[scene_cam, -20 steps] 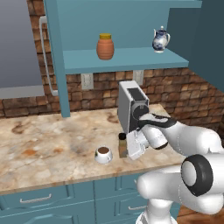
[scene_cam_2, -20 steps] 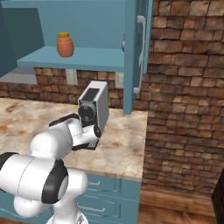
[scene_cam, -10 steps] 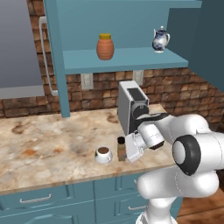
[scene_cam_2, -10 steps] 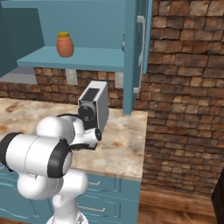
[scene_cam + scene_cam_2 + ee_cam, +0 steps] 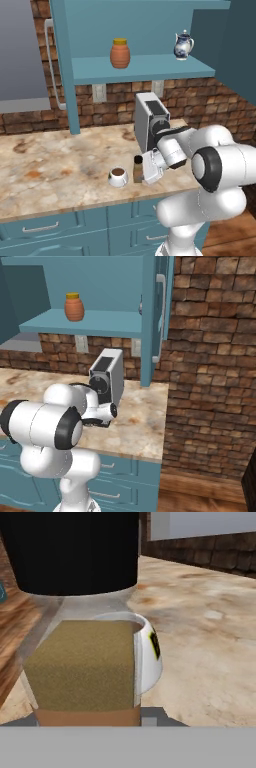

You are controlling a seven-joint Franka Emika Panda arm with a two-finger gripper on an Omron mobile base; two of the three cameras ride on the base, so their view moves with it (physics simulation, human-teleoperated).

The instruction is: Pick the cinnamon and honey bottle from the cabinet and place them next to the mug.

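Gripping the upright cinnamon [image 5: 137,170], cap up, beside the mug [image 5: 118,177]: the tool [image 5: 145,172].

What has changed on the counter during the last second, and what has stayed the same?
The arm lowered the small slim brown spice bottle with a black cap toward the marble counter, right beside the small white mug of dark liquid. The fingers remain shut on the bottle. The squat orange jar with a yellow lid and the blue-and-white teapot stayed on the teal cabinet shelf.
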